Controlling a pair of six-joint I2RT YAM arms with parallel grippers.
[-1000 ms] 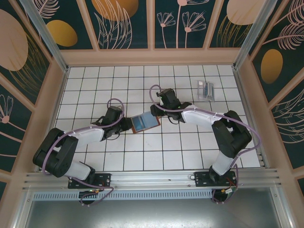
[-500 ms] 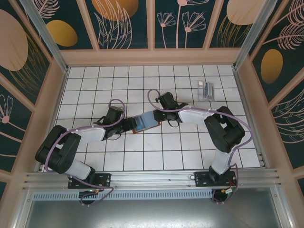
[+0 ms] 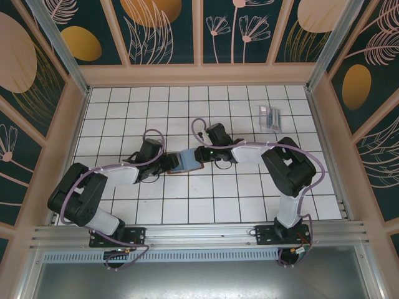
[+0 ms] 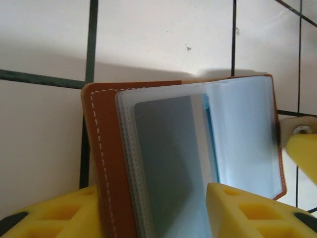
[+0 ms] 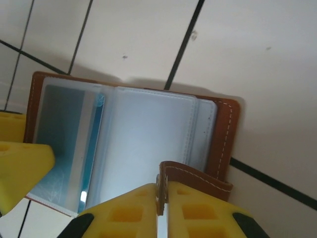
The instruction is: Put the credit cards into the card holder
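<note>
Both arms stretch low toward each other, wrists nearly level. The left gripper (image 3: 171, 163) and right gripper (image 3: 198, 154) face tip to tip (right yellow fingers (image 4: 237, 210) closed on the strap of the brown wallet between them, left ones part open over it).

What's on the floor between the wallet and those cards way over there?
Nothing loose. In the top view, bare white tiles run between the wallet and the cards, and the right arm stretches above part of them.
</note>
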